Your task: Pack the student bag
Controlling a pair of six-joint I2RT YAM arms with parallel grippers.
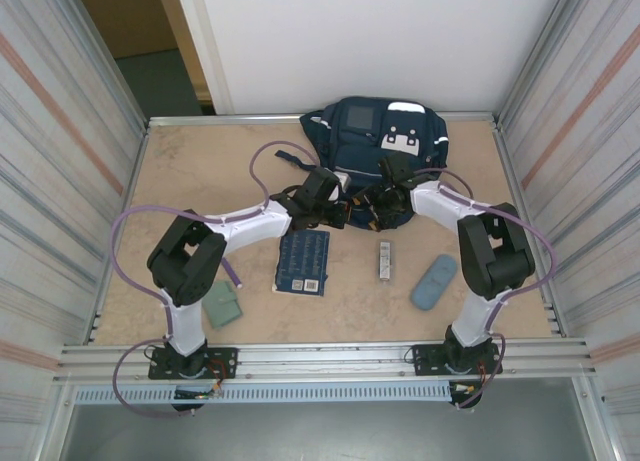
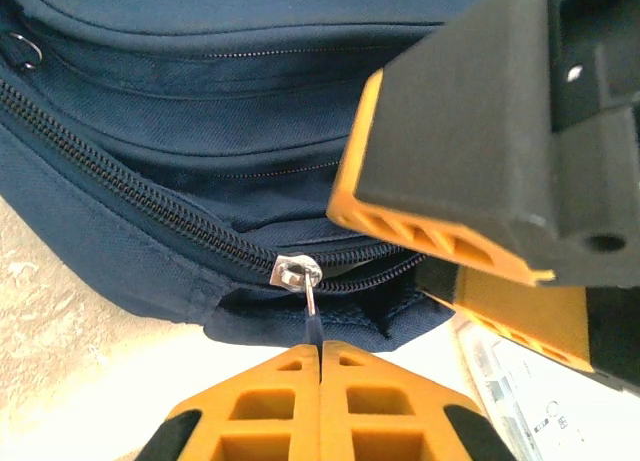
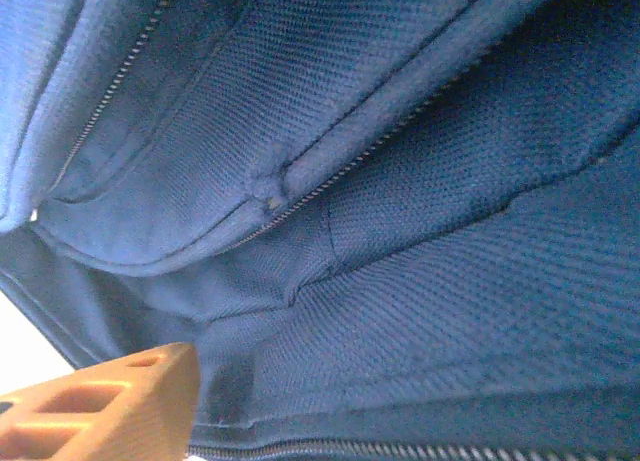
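The student bag (image 1: 375,141), a large navy backpack with white patches, lies at the back centre of the table. My left gripper (image 2: 320,349) is shut on the thin pull tab hanging from the silver zipper slider (image 2: 295,272) at the bag's near edge. To the right of the slider the zipper is parted. My right gripper (image 2: 440,266) is just right of it, its orange fingers still open and closing on a fold of the bag's fabric beside the zipper. In the right wrist view, navy cloth lies close against one orange finger (image 3: 105,409) and hides the other finger.
A flat dark-blue book (image 1: 304,262) lies in front of the bag. A small silver bar (image 1: 384,260) and a grey-blue pouch (image 1: 433,282) lie to its right. A green item (image 1: 223,305) rests by the left arm's base. Metal walls close in both sides.
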